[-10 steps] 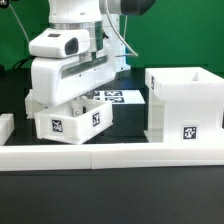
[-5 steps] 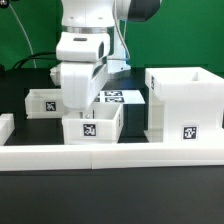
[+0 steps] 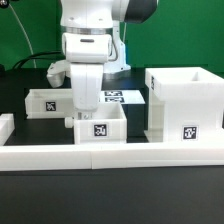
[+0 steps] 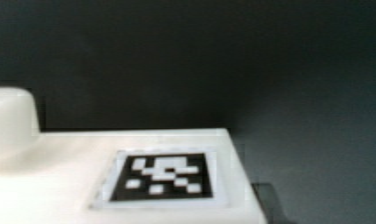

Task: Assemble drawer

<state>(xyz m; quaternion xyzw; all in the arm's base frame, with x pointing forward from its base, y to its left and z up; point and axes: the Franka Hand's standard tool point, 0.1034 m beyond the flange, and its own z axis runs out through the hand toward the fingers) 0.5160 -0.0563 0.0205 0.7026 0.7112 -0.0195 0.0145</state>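
Observation:
My gripper (image 3: pixel 84 116) points straight down and is shut on the rear wall of a small white open drawer box (image 3: pixel 103 128), which has a marker tag on its front. The box stands level on the table, right behind the long white rail (image 3: pixel 110 155). A second small drawer box (image 3: pixel 45 102) sits behind it toward the exterior view's left. The large white drawer cabinet (image 3: pixel 185 105) stands to the exterior view's right. The wrist view shows a blurred white face with a tag (image 4: pixel 167 175) very close up, and my fingertips are not clear there.
The marker board (image 3: pixel 112 97) lies on the table behind the gripper. A small white part (image 3: pixel 5 127) sits at the exterior view's far left by the rail. A green backdrop and cables stand behind the arm.
The gripper has swung toward the exterior view's right and turned with the held box. The box was turned at an angle before and now sits square by the rail.

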